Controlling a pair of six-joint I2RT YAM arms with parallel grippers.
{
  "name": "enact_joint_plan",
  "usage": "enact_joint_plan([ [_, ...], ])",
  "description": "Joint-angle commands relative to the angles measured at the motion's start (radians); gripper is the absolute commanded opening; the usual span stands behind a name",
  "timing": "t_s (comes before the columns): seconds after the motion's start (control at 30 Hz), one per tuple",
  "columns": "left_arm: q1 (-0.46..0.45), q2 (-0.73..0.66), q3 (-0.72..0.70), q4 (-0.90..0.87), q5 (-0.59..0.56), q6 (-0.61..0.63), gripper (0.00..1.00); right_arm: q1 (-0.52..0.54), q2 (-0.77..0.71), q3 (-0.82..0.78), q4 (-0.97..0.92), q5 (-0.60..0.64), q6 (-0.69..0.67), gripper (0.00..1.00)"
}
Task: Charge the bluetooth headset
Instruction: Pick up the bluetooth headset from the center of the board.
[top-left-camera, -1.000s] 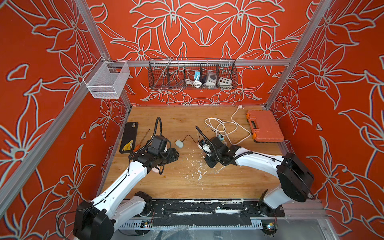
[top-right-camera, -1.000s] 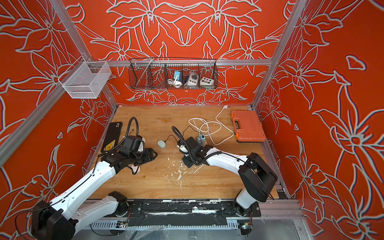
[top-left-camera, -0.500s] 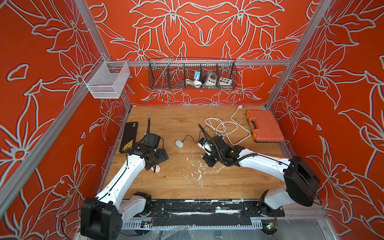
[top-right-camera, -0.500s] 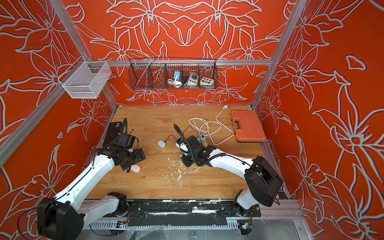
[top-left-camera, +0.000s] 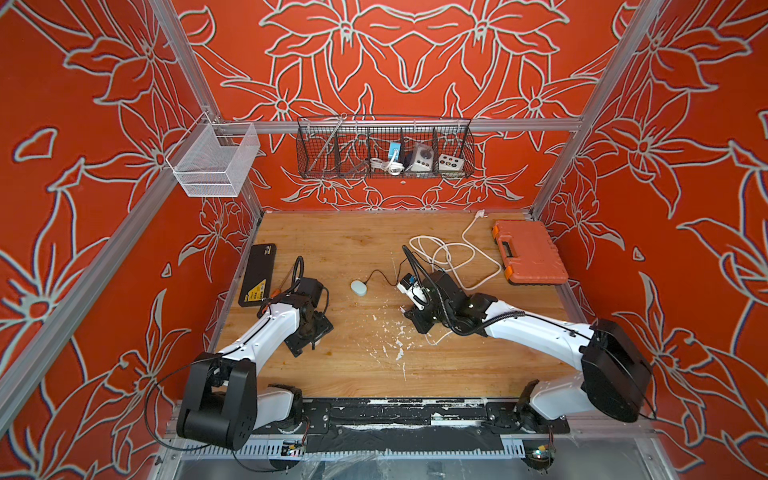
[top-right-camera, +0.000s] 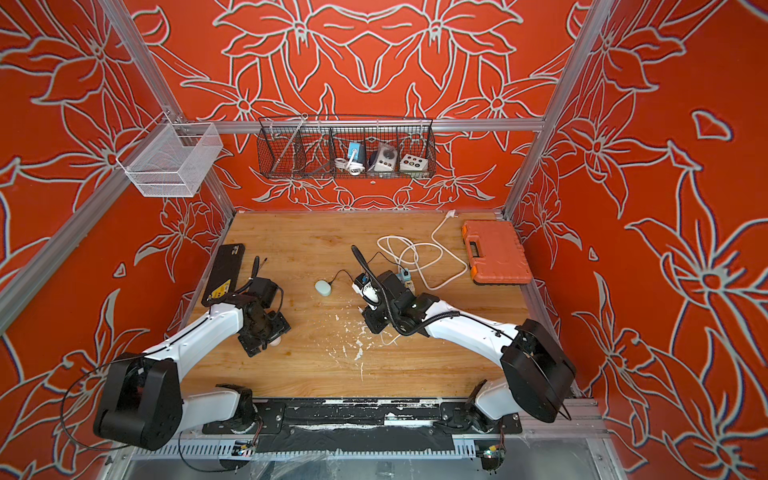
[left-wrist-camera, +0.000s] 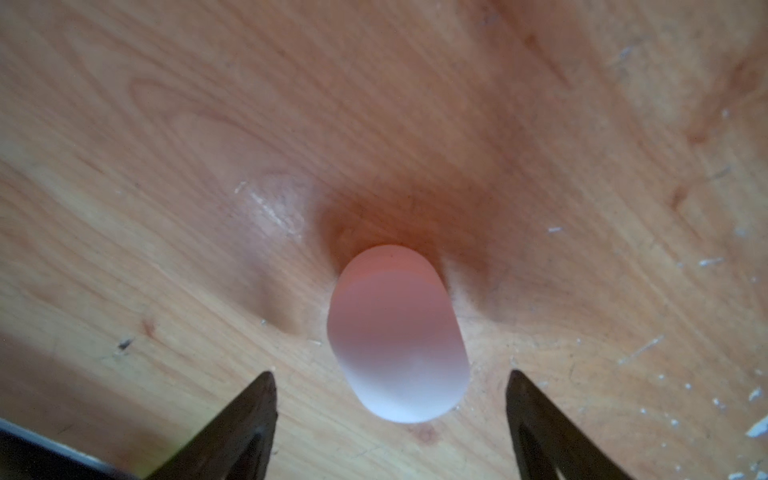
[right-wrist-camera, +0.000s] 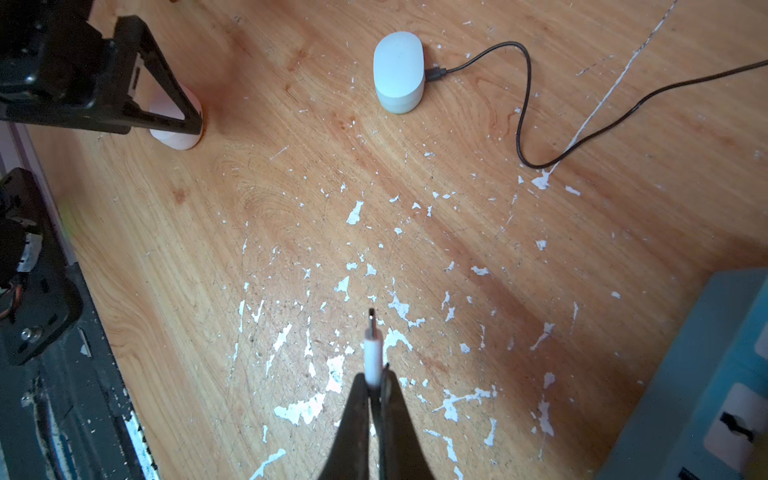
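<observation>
In a top view: my left gripper (top-right-camera: 266, 332) has drawn back toward the left wall and stands over the pink case (top-right-camera: 275, 341), mostly hidden beneath it.

Left wrist: the jaws are spread wide on either side of the case, apparently clear of it. I judge it released, resting on the table (left-wrist-camera: 166, 124).

Right wrist: my right gripper (right-wrist-camera: 373, 374) is clamped on the plug (right-wrist-camera: 372, 347), well apart from the case, so plugging in remains.

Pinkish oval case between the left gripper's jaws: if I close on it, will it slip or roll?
The case looks smooth and rounded, so it may squirt out unless the left gripper closes squarely across it. It seems to sit flat on the table, so it likely slides rather than rolls.
</observation>
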Motion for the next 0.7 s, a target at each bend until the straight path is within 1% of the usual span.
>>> enact_joint_plan([
  [0.0, 0.007, 0.042, 0.001, 0.035, -0.032, -0.025, 0.78, 0.007, -0.014, -0.013, 0.016, -0.007, 0.009, 0.0],
  [0.1, 0.007, 0.091, 0.014, 0.054, -0.026, -0.015, 0.7, 0.007, -0.013, -0.013, 0.022, -0.01, 0.015, 0.0],
  [0.13, 0.006, 0.105, 0.02, 0.062, -0.014, -0.007, 0.65, 0.007, -0.013, -0.013, 0.021, -0.01, 0.016, 0.0],
  [0.2, 0.006, 0.125, 0.024, 0.084, 0.019, 0.006, 0.6, 0.007, -0.013, -0.013, 0.019, -0.009, 0.015, 0.0],
  [0.23, 0.005, 0.131, 0.024, 0.098, 0.041, 0.013, 0.55, 0.007, -0.013, -0.012, 0.016, -0.006, 0.016, 0.0],
  [0.3, -0.012, 0.141, 0.031, 0.121, 0.069, 0.02, 0.52, 0.007, -0.014, -0.015, 0.015, -0.001, 0.014, 0.0],
  [0.47, -0.134, 0.203, 0.126, 0.111, 0.057, 0.048, 0.51, 0.007, -0.014, -0.018, 0.013, 0.011, 0.013, 0.0],
  [0.67, -0.218, 0.296, 0.189, 0.119, 0.084, 0.092, 0.51, 0.007, -0.025, -0.028, 0.012, 0.023, 0.018, 0.0],
])
